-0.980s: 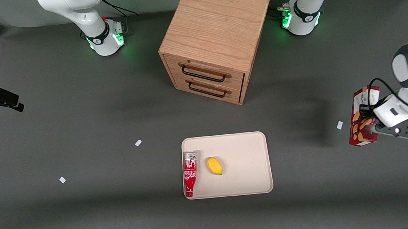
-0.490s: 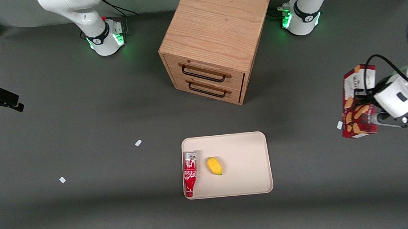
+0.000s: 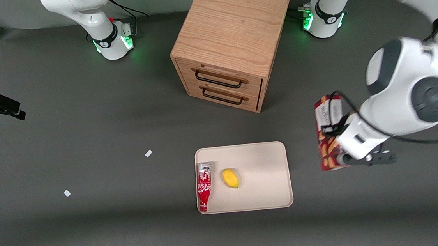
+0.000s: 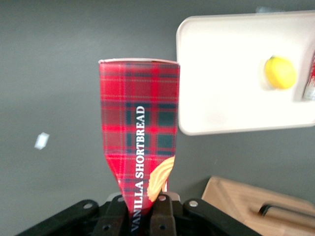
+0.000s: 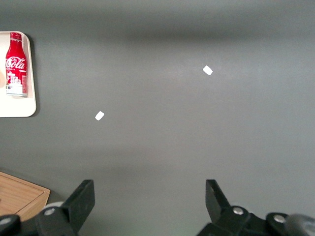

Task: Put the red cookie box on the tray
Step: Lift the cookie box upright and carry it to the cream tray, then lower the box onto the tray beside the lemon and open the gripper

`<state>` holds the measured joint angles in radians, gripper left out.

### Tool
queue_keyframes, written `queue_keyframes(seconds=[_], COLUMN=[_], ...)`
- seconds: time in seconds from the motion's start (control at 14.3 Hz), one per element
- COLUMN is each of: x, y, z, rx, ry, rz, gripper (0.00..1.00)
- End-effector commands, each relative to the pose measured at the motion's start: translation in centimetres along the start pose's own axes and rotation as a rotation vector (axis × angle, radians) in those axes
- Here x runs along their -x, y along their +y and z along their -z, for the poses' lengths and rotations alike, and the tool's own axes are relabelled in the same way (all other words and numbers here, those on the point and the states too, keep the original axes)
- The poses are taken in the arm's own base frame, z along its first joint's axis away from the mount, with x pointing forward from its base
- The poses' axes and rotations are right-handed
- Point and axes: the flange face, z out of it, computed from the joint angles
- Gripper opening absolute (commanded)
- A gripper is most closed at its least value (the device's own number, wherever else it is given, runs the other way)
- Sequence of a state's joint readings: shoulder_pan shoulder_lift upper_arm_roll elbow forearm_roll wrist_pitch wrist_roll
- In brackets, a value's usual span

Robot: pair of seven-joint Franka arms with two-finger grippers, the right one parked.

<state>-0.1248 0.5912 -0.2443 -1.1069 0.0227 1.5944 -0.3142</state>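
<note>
Red cookie box (image 3: 327, 134) is what we see first, held off the table toward the working arm's end, beside the tray (image 3: 262, 153) but not over it. We see the gripper (image 4: 142, 209) clamped on one end of the box, a finger pressed on each side; the box's tartan face reads "VANILLA SHORTBREAD" in the left wrist view. On the tray we find a red soda bottle (image 3: 204, 185) lying along one edge and a yellow fruit (image 3: 230, 178) just beside it. Farther from the front camera than the tray we see a wooden drawer cabinet (image 3: 232, 40), both drawers closed.
</note>
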Motion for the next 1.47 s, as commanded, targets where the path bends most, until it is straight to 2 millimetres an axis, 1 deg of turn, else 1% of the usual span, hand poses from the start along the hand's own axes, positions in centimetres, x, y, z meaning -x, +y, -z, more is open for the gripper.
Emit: queue_keyframes(seconds=[0.0, 0.14, 0.35, 0.49, 0.56, 0.77, 0.84, 0.98, 1.19, 1.26, 1.33, 1.4], x=[-3.3, -4.3, -4.9, -5.3, -5.6, -6.1, -6.4, -6.2, -6.2, -6.2, -6.1, -6.0], y=[2.7, 4.7, 7.1, 8.0, 8.0, 8.0, 7.4, 7.3, 7.1, 7.0, 7.2, 7.6], z=[-4.2, -7.6, -12.5, -15.8, -17.2, -20.3, -21.3, -22.5, -23.2, -23.2, -23.1, -23.0], rx=[0.035, 0.046, 0.039, 0.026, 0.017, -0.001, -0.007, -0.006, -0.013, -0.013, -0.018, -0.018], ry=[0.053, 0.074, 0.07, 0.072, 0.072, 0.096, 0.104, 0.104, 0.095, 0.097, 0.101, 0.102], rz=[0.051, 0.057, 0.034, 0.034, 0.037, 0.031, 0.038, 0.041, 0.056, 0.057, 0.053, 0.054], gripper=[0.0, 0.0, 0.0, 0.0, 0.0, 0.0, 0.0, 0.0, 0.0, 0.47, 0.99, 1.0])
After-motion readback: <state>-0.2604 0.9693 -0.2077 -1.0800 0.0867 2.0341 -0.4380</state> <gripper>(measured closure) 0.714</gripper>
